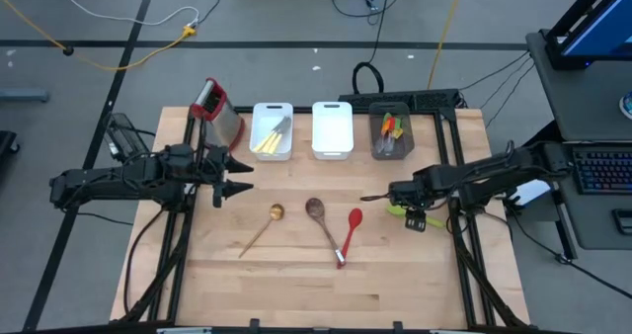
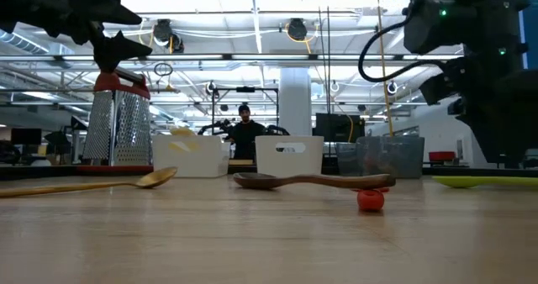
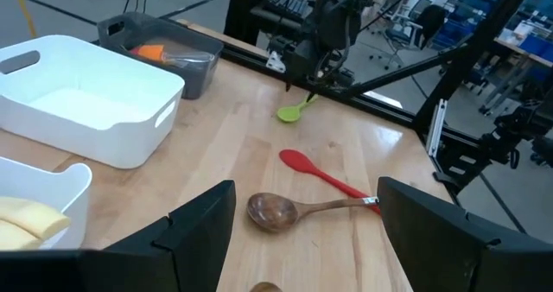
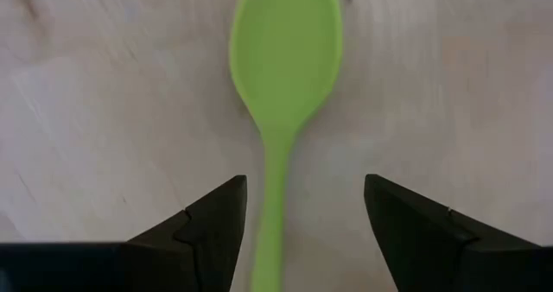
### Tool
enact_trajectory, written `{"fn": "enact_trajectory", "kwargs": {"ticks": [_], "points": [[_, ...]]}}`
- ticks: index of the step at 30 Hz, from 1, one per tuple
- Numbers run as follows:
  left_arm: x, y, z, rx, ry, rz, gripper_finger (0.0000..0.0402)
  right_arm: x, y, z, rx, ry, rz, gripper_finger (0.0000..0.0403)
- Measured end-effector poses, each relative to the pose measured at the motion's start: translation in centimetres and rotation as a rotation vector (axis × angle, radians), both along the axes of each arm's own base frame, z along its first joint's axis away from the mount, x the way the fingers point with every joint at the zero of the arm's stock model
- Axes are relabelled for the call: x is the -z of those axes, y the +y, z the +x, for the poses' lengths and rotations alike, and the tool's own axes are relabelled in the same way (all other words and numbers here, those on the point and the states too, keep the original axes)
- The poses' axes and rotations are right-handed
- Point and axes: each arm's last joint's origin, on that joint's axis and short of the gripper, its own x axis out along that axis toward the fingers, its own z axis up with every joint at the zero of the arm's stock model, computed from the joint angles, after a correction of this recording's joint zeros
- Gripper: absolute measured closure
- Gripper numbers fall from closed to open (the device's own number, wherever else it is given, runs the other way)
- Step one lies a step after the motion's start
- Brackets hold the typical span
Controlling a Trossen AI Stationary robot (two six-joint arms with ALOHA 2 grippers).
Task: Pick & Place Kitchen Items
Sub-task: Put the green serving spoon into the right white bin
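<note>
Lime-green spoon [image 4: 283, 59] flat on table, between open right jaws.

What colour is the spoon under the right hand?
Lime green; the spoon shows best in the right wrist view, between the open right hand.

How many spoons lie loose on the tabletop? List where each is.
4: light wooden spoon left of centre, dark wooden spoon at centre, red spoon touching its handle, lime-green spoon under the right gripper. The bins may hide more.
</note>
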Motion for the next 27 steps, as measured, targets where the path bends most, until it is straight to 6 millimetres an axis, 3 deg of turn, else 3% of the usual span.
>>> {"fn": "enact_trajectory", "kwargs": {"ticks": [8, 20, 27], "points": [[0.1, 0.0, 0.0, 0.000, 0.006, -0.002, 0.0117, 0.7, 0.1, 0.4, 0.003, -0.067, 0.033, 0.0174], [0.1, 0.0, 0.0, 0.000, 0.006, -0.002, 0.0117, 4.2, 0.0, -1.2, 0.006, -0.086, 0.055, 0.0175], [0.1, 0.0, 0.0, 0.000, 0.007, -0.003, 0.0117, 4.6, -0.1, -1.5, 0.010, -0.073, 0.015, 0.0174]]}}
